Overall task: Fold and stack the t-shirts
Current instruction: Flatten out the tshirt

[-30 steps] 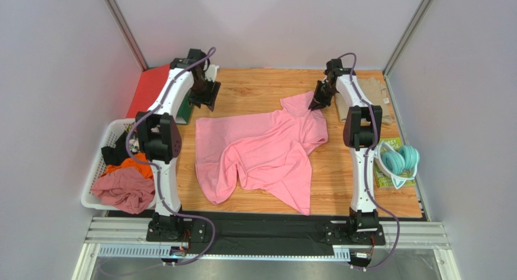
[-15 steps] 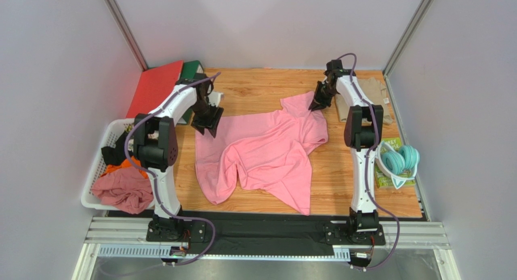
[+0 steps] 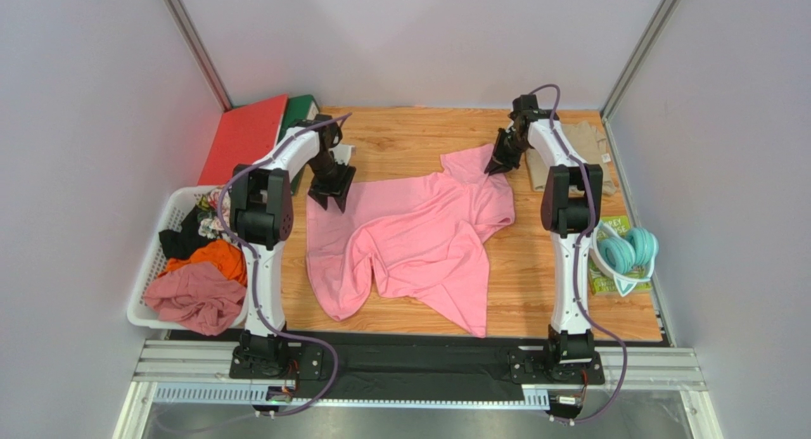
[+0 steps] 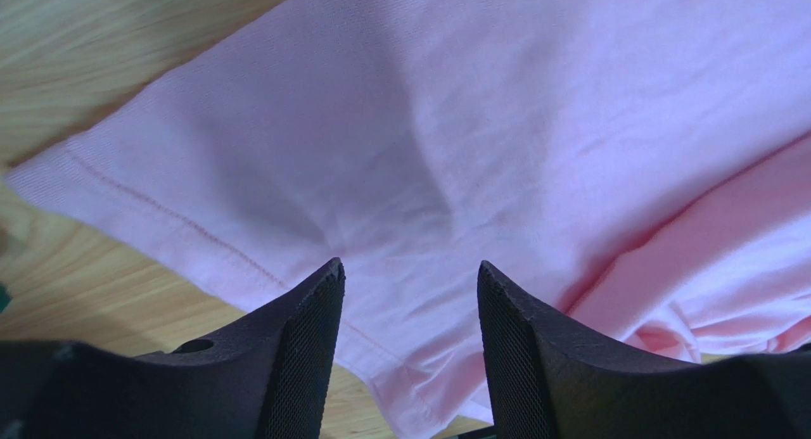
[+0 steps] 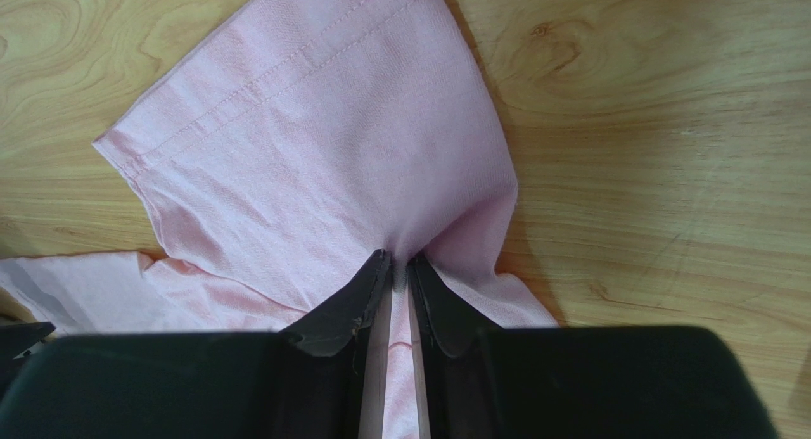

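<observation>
Two tees — pink t-shirt (image 3: 419,239) mid-frame, khaki t-shirt (image 3: 595,146) upper right; left gripper (image 3: 329,196) spread above the pink hem, right gripper (image 3: 493,165) pinching the pink sleeve.

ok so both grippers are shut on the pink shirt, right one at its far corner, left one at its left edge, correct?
Not quite. Only the right gripper is shut on the pink shirt, at its far corner. The left wrist view shows the left gripper open at the left edge: its jaws stand apart over the hemmed cloth, with nothing pinched between them.
</observation>
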Robot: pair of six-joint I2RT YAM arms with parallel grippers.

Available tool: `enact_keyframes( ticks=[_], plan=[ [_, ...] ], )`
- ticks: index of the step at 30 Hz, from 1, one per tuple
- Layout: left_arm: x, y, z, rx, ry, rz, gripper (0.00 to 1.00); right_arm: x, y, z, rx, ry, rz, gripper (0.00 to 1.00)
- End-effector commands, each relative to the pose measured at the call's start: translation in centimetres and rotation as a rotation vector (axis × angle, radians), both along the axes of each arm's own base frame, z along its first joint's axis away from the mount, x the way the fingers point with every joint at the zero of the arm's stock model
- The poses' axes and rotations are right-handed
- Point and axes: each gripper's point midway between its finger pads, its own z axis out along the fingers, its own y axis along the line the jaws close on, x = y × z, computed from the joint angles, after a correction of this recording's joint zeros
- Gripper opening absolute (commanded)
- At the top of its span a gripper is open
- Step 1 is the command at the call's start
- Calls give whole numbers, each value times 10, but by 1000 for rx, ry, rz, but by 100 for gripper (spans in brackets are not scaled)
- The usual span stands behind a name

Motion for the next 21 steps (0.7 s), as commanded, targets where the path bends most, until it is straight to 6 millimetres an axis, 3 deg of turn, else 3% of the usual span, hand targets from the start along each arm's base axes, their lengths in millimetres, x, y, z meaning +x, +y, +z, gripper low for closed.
enact_keyframes(
  ticks=[1, 7, 9, 10, 11, 12, 13, 21],
  plan=[
    [-5, 3, -7, 19, 58, 32, 61, -9, -9, -10, -43, 36, -8, 19],
    [-14, 14, -19, 72, 43, 36, 59, -9, -7, -6, -37, 25, 2, 19],
    [-6, 13, -14, 75, -29, 35, 57, -8, -7, -3, -32, 15, 0, 19],
    [-13, 18, -21, 103, -29, 33, 57, -9, -6, -3, -28, 17, 0, 19],
    [-2, 17, -22, 103, -98, 27, 57, -8, -5, 0, -26, 9, 4, 19],
    [1, 17, -15, 113, -145, 17, 57, -7, -5, 1, -25, 3, 4, 19],
    [-5, 20, -22, 137, -147, 6, 57, -7, -6, 2, -26, -1, 3, 19],
    [24, 25, -14, 269, -354, -59, 56, -5, -3, 10, -5, -26, 3, 19]
  ],
)
